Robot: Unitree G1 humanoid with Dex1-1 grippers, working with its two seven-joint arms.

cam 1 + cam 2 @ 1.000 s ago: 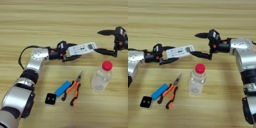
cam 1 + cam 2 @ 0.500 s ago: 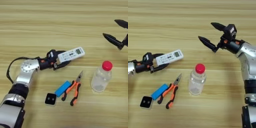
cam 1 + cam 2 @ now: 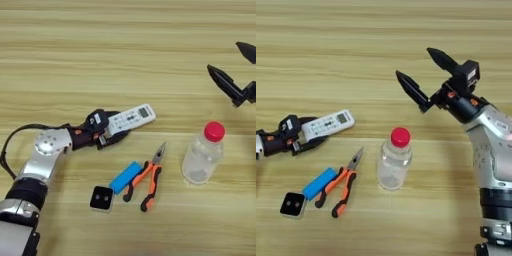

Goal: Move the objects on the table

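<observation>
Wooden table [image 3: 125,45]; white remote [image 3: 131,118], markings unreadable.

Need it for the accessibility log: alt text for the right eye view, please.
The left gripper holds a white remote low over the wooden table at left, while the right gripper hangs open above a red-capped clear bottle. Orange-handled pliers, a blue block and a small black square lie front left.
</observation>
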